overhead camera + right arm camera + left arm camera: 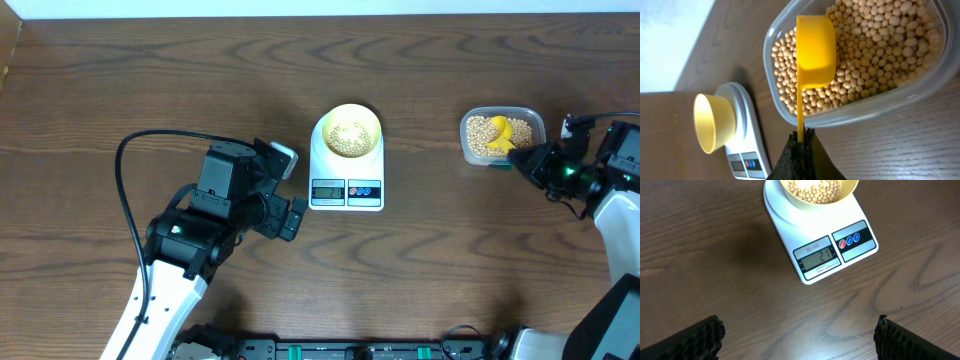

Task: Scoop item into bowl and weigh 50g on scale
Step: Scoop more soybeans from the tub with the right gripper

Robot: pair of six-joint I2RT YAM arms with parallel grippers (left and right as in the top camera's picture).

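Overhead: your right gripper [528, 157] clamps scoop [503, 133] at tub [540, 125], right side; left gripper [290, 190] wide open, empty, near scale [346, 192] bearing bowl [323, 131].

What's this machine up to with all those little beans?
The right tool grips a yellow scoop by its handle, its cup over the beans in the clear tub. The pale yellow bowl sits on the white scale, partly filled; the display reads 21. The left tool hangs open near the scale, holding nothing.
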